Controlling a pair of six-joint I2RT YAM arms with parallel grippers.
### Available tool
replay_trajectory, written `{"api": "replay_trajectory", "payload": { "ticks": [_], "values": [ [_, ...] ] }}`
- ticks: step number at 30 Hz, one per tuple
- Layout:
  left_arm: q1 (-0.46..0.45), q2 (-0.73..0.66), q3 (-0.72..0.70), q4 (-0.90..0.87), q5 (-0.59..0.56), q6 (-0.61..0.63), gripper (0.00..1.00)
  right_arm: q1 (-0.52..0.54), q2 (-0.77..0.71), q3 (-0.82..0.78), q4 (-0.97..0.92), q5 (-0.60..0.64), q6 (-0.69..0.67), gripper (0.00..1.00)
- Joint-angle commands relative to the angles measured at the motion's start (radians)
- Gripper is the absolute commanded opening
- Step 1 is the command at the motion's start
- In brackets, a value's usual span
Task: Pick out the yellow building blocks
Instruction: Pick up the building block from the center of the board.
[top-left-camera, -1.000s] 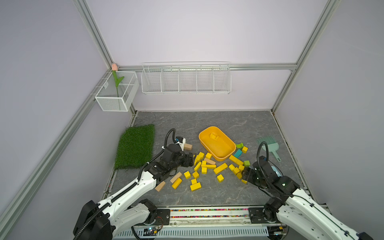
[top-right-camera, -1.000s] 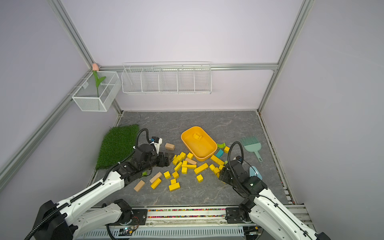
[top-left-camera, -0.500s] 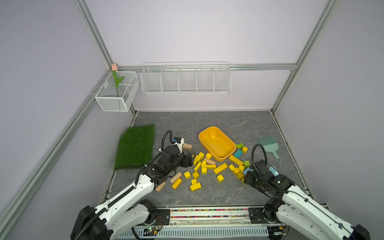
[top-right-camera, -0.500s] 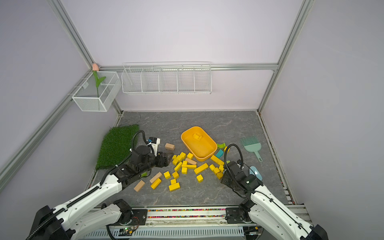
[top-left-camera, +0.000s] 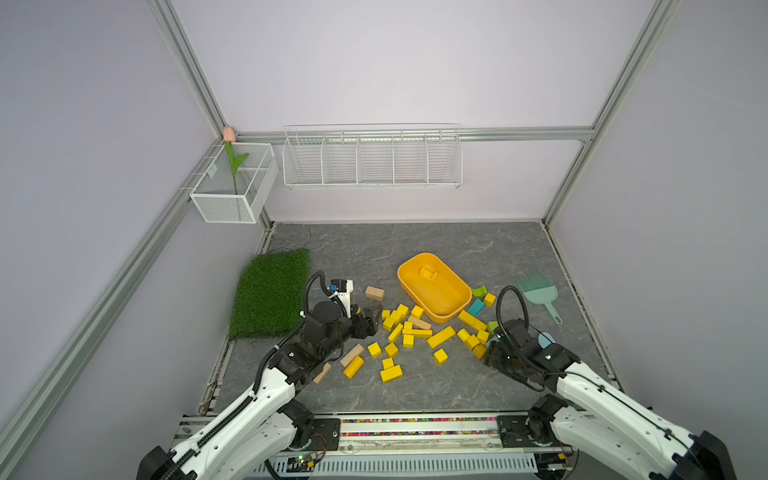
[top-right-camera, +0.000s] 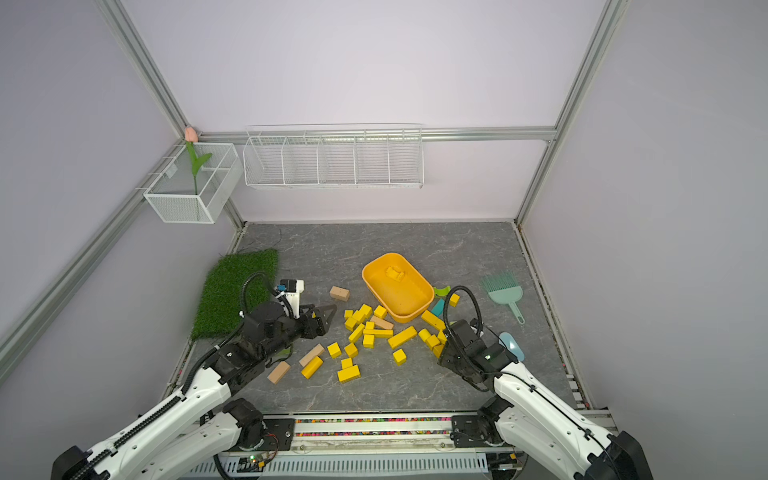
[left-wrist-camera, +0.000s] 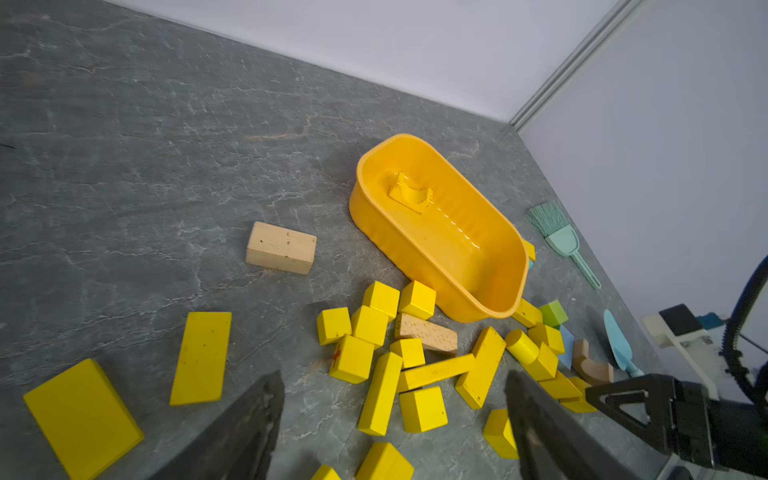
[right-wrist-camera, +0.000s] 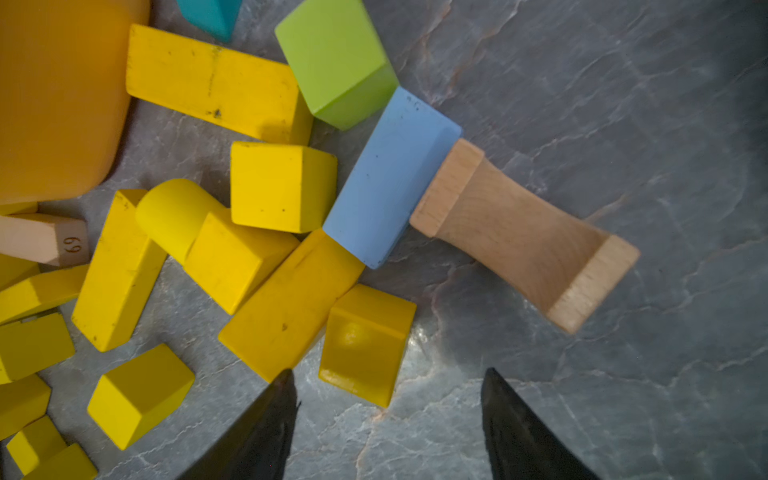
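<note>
Your left fingers (left-wrist-camera: 249, 428) stand spread wide with nothing between them, well above the table (top-left-camera: 374, 249) at the left edge of the scatter. In both top views they sit just beside the nearest of the yellow building blocks (top-left-camera: 441, 337) (top-right-camera: 402, 337). Those blocks lie loose on the table in a band in front of the yellow-orange tub (top-left-camera: 444, 297), running from your left arm across to the tub's right end. Several of them touch or lean on each other. A plain tan block (left-wrist-camera: 281, 247) lies apart from them, nearer the back. Your right fingers (right-wrist-camera: 257, 436) are released too and grasp nothing. A yellow wedge-like block (right-wrist-camera: 365, 340) lies just ahead of the gap between their tips, right beside a long yellow bar (right-wrist-camera: 291, 307). Past the bar, a blue block (right-wrist-camera: 390, 178) butts against a tan arch block (right-wrist-camera: 523, 237), and a green block (right-wrist-camera: 336, 58) touches the blue one's other end.
</note>
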Motion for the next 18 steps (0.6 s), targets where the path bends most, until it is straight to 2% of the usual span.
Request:
{"api": "replay_trajectory", "payload": {
  "ticks": [1,7,13,18],
  "values": [
    [0.044,-0.016,-0.027,0.035,0.024,-0.041,0.86,-0.006,0.033,0.003,0.021,-0.027,-0.014,0.71],
    [0.057,0.002,-0.023,0.040,0.045,-0.044,0.85,-0.007,0.100,0.024,0.043,-0.042,-0.030,0.68],
    [0.060,0.003,-0.024,0.040,0.040,-0.049,0.86,-0.008,0.181,0.051,0.047,-0.050,-0.043,0.58],
    [0.060,0.004,-0.024,0.040,0.044,-0.049,0.86,-0.019,0.177,0.054,0.047,-0.038,-0.040,0.58]
  ]
}}
